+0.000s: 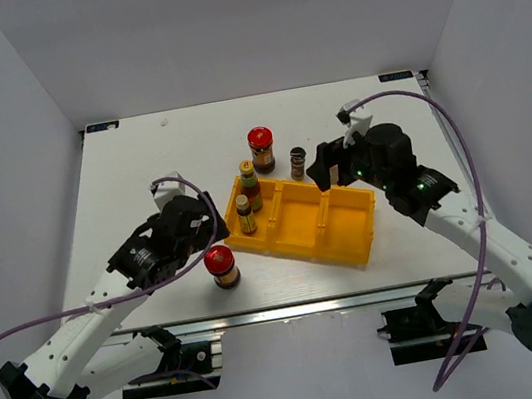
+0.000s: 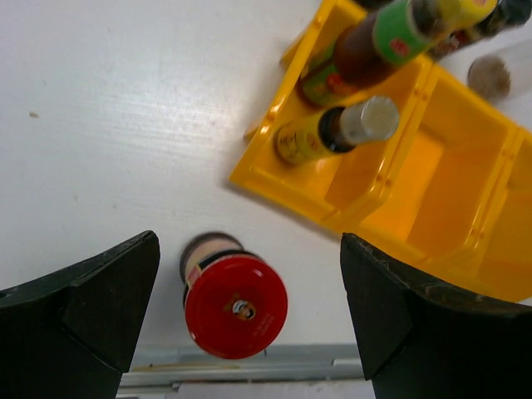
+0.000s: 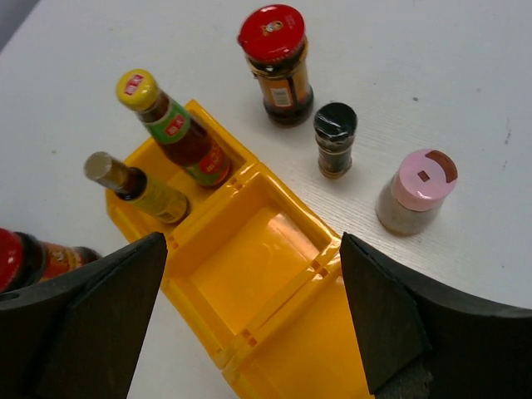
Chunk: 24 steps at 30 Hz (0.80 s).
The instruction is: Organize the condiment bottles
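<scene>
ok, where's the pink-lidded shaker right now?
Right wrist view, right side: the pink-lidded shaker stands on the table outside the yellow tray, with the dark spice jar just to its left. The top view shows only a sliver of it.

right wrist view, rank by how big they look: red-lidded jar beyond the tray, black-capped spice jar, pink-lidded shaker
1. red-lidded jar, tallest and broad
2. pink-lidded shaker, squat but wide; it sits nearer the camera, so its true rank is unsure
3. black-capped spice jar, clearly the slimmest

A yellow, apparently plastic tray (image 1: 301, 216) lies askew on the white table (image 1: 133, 190).
</scene>
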Motion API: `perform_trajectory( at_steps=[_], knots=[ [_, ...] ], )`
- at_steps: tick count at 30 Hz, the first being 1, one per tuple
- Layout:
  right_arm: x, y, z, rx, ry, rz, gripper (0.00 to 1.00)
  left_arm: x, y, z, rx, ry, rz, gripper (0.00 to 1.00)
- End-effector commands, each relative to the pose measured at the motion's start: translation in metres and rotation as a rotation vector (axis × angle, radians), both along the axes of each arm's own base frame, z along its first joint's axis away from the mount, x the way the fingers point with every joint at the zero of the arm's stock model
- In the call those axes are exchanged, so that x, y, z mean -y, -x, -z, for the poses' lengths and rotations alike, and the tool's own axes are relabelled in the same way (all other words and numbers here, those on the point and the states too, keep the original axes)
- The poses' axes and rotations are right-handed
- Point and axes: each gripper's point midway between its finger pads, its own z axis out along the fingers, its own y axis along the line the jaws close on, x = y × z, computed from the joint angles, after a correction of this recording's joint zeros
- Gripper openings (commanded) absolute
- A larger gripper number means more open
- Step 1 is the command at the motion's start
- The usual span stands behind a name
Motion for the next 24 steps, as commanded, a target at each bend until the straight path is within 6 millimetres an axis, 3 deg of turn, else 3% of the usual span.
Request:
perform_trajectory(
  at_steps=[1,5,6,7,8,9,10,11,12,13,14,15,16,17,18,24],
  knots=[
    [0.005,-0.022,-0.019,0.054,0.010,0.093,0.89,0.002,0.021,0.014,-0.083,0.022,0.059,0.98],
    [-0.017,-0.041,-0.030,0.073,0.051,0.062,0.89,-0.021,0.033,0.025,-0.128,-0.019,-0.034,0.98],
    [-0.025,-0.051,-0.019,0.054,0.081,0.052,0.89,-0.023,0.035,0.025,-0.127,-0.012,-0.048,0.98],
    [-0.032,-0.059,-0.034,0.078,0.069,0.048,0.89,-0.025,0.036,0.021,-0.109,0.006,-0.052,0.98],
    [-0.037,-0.065,-0.034,0.073,0.075,0.044,0.89,-0.028,0.038,0.022,-0.105,0.012,-0.057,0.98],
    [-0.046,-0.078,-0.017,0.041,0.106,0.038,0.89,-0.030,0.039,0.021,-0.098,0.022,-0.070,0.98],
    [-0.053,-0.086,-0.030,0.059,0.100,0.034,0.89,-0.032,0.041,0.017,-0.081,0.038,-0.073,0.98],
    [-0.061,-0.092,-0.027,0.054,0.111,0.027,0.90,-0.034,0.043,0.018,-0.078,0.041,-0.077,0.98],
    [-0.070,-0.104,-0.007,0.019,0.144,0.027,0.89,-0.037,0.043,0.016,-0.068,0.043,-0.086,0.98],
    [-0.074,-0.111,-0.003,0.018,0.159,0.032,0.89,-0.038,0.044,0.015,-0.063,0.047,-0.085,0.98],
    [-0.082,-0.119,-0.012,0.035,0.152,0.036,0.89,-0.039,0.045,0.013,-0.053,0.058,-0.085,0.98],
    [-0.092,-0.128,0.007,0.007,0.181,0.031,0.89,-0.040,0.046,0.012,-0.048,0.058,-0.086,0.98],
    [-0.097,-0.133,0.009,0.020,0.199,0.023,0.89,-0.041,0.046,0.012,-0.044,0.058,-0.091,0.98],
    [-0.106,-0.141,-0.001,0.046,0.189,0.026,0.89,-0.042,0.047,0.011,-0.039,0.062,-0.091,0.98],
    [-0.113,-0.150,0.016,0.022,0.218,0.025,0.89,-0.044,0.047,0.012,-0.039,0.058,-0.093,0.98],
    [-0.135,-0.178,0.045,-0.033,0.289,0.041,0.89,-0.048,0.048,0.014,-0.026,0.055,-0.102,0.98]
  ],
)
